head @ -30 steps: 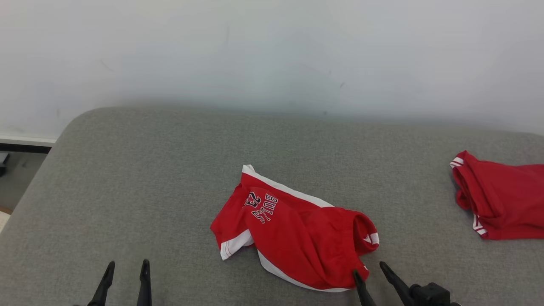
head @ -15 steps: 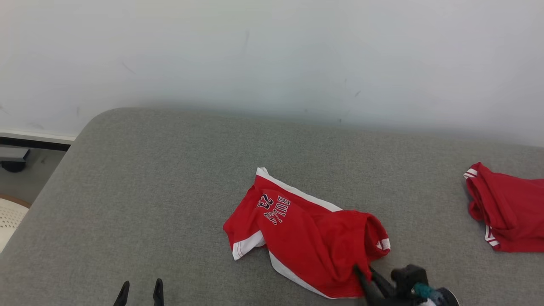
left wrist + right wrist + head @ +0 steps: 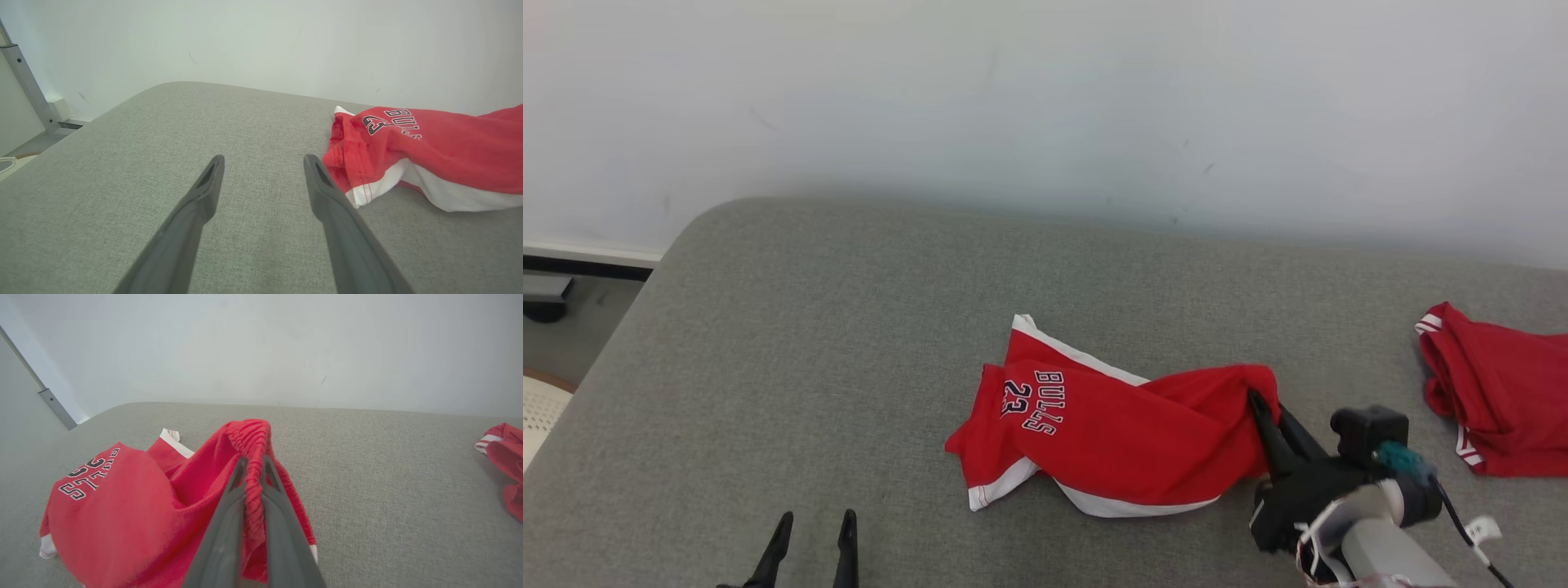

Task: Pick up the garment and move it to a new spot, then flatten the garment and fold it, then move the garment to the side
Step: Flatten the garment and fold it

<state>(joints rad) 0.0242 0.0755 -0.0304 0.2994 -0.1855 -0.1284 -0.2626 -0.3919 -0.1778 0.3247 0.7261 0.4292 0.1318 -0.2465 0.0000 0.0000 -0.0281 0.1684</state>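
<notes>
A red pair of shorts with white trim and "BULLS 23" lettering [image 3: 1094,420] lies crumpled on the grey cushion [image 3: 849,327]. My right gripper [image 3: 1267,408] is shut on its ribbed waistband and holds that end raised off the cushion; in the right wrist view the waistband [image 3: 253,457] is pinched between the two fingers. My left gripper [image 3: 815,527] stands open low at the front left with nothing in it. In the left wrist view its fingers [image 3: 208,183] frame bare cushion, and the shorts [image 3: 408,143] lie to their right.
A second red garment with white stripes [image 3: 1499,392] lies at the cushion's right edge, also in the right wrist view [image 3: 504,453]. A pale wall [image 3: 1045,98] runs behind. The cushion's left edge drops to the floor [image 3: 556,327]. Bare cushion spans the left half.
My right gripper closed on the shorts' waistband and lifted it up and away, dragging the fabric so the lettering turned. The head camera shifted. The left gripper stayed open.
</notes>
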